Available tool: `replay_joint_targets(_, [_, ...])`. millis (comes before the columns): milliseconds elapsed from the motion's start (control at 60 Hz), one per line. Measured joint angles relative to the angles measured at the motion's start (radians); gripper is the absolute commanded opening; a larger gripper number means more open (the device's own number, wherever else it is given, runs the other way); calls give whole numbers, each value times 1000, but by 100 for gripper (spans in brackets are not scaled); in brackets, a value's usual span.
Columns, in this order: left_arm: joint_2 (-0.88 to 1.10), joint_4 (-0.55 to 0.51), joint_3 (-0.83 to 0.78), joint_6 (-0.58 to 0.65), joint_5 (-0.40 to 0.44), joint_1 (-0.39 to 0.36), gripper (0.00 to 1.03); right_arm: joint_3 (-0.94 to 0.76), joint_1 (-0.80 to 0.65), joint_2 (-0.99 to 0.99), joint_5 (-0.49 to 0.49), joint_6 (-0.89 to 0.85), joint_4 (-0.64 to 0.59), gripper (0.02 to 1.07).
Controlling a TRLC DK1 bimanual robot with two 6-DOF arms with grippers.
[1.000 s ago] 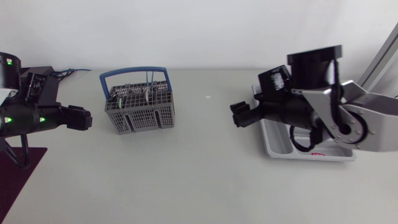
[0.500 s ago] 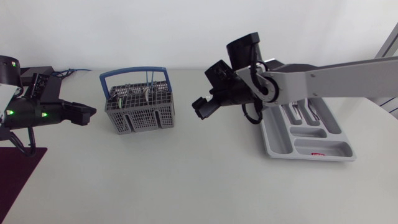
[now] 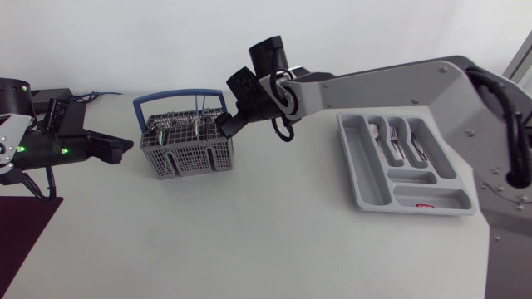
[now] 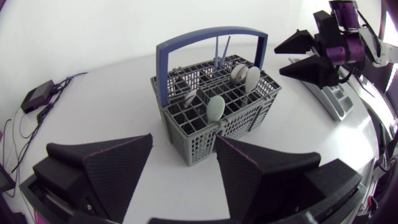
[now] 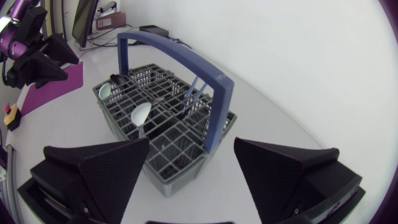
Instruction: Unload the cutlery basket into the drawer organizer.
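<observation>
My right arm has been swinging away from the drawer organizer (image 3: 359, 188) and across the table, and my right gripper (image 3: 226, 126) is now hanging at the right-hand end of the cutlery basket (image 3: 187, 148). The organizer, half covered a second ago, is now lying fully open to the head view.

The basket is standing upright on the table to the left of the middle, its blue handle (image 3: 179, 98) arching over it. Spoons (image 4: 216, 107) are sticking up bowl-first from its cells. Two thin pale-blue stems (image 4: 221, 51) are rising near the handle, and I cannot tell what they are. The grid walls are hiding the lower parts of every piece.

My right gripper is spreading its fingers wide and gripping nothing; in its wrist view the basket is sitting just ahead of the fingers. My left gripper (image 3: 123, 148) is hovering just to the left of the basket, apart from it, fingers also wide and holding nothing.

The organizer is lying well apart at the right, with spoons and forks (image 3: 399, 141) in its middle slots. In the left wrist view my right gripper is blocking most of it.
</observation>
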Motion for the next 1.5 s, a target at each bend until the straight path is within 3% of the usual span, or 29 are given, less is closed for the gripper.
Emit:
replay_joint_targets(183, [0,14,0,11,5,9,91,218,12,164,53,0,-28,91])
replay_joint_targets(350, [0,19,0,19,24,9,91,293,6,236,87,4,-44,64])
replay_joint_targets(450, [0,30,0,19,27,9,91,318,-3,261,94,4,-43,39])
replay_joint_targets(583, [1,48,0,22,27,9,91,348,-17,291,80,5,-39,24])
replay_joint_targets(667, [1,48,0,22,27,9,91,349,-18,294,70,5,-36,21])
replay_joint_targets(883, [1,52,0,22,29,9,91,262,-18,249,61,28,0,21])
replay_joint_targets(1183, [-2,52,0,22,50,12,91,-264,-44,-109,76,27,61,21])
replay_joint_targets(1350, [-27,52,-15,22,54,2,91,-544,-87,-328,133,27,77,23])
replay_joint_targets(1400, [-37,51,-24,22,55,-8,91,-606,-97,-383,149,27,77,40])
replay_joint_targets(1450, [-50,44,-31,23,56,-20,91,-662,-101,-437,177,19,76,78])
replay_joint_targets(1500, [-60,29,-32,25,56,-33,91,-685,-104,-471,185,19,64,91])
